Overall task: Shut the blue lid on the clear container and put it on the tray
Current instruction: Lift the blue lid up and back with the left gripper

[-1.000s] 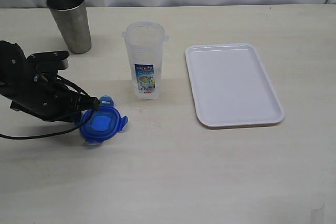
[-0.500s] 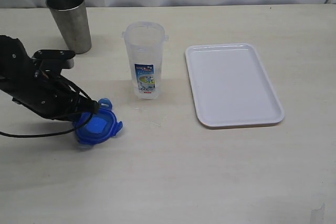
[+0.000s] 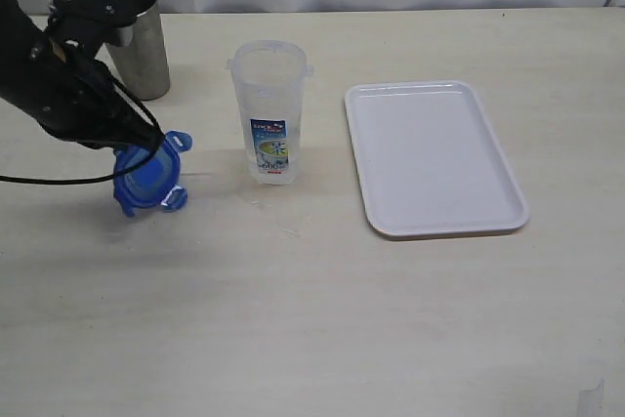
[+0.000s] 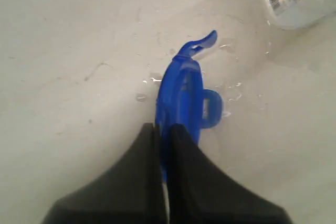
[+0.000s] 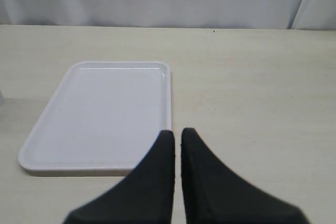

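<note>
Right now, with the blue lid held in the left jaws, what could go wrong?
The left jaws pinch the blue lid only at its rim, so it may slip or twist. The clear container is tall and stands unheld; pressing the lid on may tip it. The arm could knock the steel cup.

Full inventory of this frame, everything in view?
blue lid: one, blue, pinched edge-on in the left gripper, left of the container
clear container: one, clear with a small label, upright, open, mid-table
tray: one, white, right of the container, nothing on it
steel cup: one, grey, upright, back left
table: one, light wood
cable: one, black, trailing from the left arm
left gripper: one, black, shut on the lid
right gripper: one, black, shut, holding nothing, near the tray
</note>
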Robot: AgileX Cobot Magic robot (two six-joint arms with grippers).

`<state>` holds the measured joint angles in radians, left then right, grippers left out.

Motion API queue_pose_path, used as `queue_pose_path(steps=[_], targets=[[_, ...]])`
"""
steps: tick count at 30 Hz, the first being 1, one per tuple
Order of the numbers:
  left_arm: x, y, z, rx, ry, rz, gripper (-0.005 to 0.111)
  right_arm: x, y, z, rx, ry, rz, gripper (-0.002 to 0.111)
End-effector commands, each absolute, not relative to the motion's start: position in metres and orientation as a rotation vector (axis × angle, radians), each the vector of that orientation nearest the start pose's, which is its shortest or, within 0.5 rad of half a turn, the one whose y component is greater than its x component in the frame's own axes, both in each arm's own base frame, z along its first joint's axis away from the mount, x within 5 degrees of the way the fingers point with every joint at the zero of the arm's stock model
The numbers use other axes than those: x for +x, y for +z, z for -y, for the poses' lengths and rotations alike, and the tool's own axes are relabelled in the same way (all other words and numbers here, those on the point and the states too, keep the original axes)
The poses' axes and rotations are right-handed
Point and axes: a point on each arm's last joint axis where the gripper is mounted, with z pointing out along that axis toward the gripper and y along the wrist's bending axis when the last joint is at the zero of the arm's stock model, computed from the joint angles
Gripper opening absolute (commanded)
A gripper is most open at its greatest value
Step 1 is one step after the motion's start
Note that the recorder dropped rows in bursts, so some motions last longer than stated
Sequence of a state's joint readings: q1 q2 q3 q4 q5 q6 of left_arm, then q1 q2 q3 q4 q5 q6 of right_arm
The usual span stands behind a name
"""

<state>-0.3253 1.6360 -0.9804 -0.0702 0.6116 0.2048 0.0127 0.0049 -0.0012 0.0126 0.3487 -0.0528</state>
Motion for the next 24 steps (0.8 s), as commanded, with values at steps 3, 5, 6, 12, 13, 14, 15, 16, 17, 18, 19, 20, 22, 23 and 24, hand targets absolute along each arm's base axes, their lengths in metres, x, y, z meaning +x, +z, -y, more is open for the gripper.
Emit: queue_pose_path(steps=[3, 5, 6, 12, 13, 14, 15, 16, 17, 18, 19, 20, 22, 23, 24], targets=[[0.301, 0.242, 0.098, 0.755, 0.036, -2.52, 0.0, 0.053, 0.182, -0.001, -0.059, -0.017, -1.829, 0.005], [0.304, 0.249, 0.097, 0.773, 0.07, -2.475, 0.0, 0.053, 0.182, -0.001, -0.059, -0.017, -1.829, 0.005], [0.306, 0.252, 0.096, 0.782, 0.092, -2.46, 0.0, 0.053, 0.182, -0.001, -0.059, -0.017, -1.829, 0.005], [0.317, 0.262, 0.094, 0.729, 0.175, -2.36, 0.0, 0.053, 0.182, -0.001, -0.059, -0.017, -1.829, 0.005], [0.318, 0.263, 0.095, 0.717, 0.157, -2.344, 0.0, 0.053, 0.182, -0.001, -0.059, -0.017, -1.829, 0.005], [0.32, 0.264, 0.099, 0.662, 0.083, -2.327, 0.0, 0.053, 0.182, -0.001, -0.059, -0.017, -1.829, 0.005], [0.32, 0.264, 0.101, 0.637, 0.054, -2.323, 0.0, 0.053, 0.182, -0.001, -0.059, -0.017, -1.829, 0.005], [0.321, 0.264, 0.102, 0.624, 0.036, -2.322, 0.0, 0.053, 0.182, -0.001, -0.059, -0.017, -1.829, 0.005], [0.321, 0.264, 0.104, 0.633, 0.035, -2.309, 0.0, 0.053, 0.182, -0.001, -0.059, -0.017, -1.829, 0.005], [0.321, 0.265, 0.105, 0.658, 0.052, -2.293, 0.0, 0.053, 0.182, -0.001, -0.059, -0.017, -1.829, 0.005], [0.321, 0.265, 0.106, 0.667, 0.056, -2.288, 0.0, 0.053, 0.182, -0.001, -0.059, -0.017, -1.829, 0.005], [0.32, 0.266, 0.11, 0.676, 0.047, -2.277, 0.0, 0.053, 0.182, -0.001, -0.059, -0.017, -1.829, 0.005], [0.319, 0.267, 0.118, 0.699, 0.032, -2.247, 0.0, 0.053, 0.182, -0.001, -0.059, -0.017, -1.829, 0.005], [0.318, 0.267, 0.121, 0.71, 0.027, -2.234, 0.0, 0.053, 0.182, -0.001, -0.059, -0.017, -1.829, 0.005], [0.318, 0.268, 0.123, 0.716, 0.022, -2.224, 0.0, 0.053, 0.182, -0.001, -0.059, -0.017, -1.829, 0.005]])
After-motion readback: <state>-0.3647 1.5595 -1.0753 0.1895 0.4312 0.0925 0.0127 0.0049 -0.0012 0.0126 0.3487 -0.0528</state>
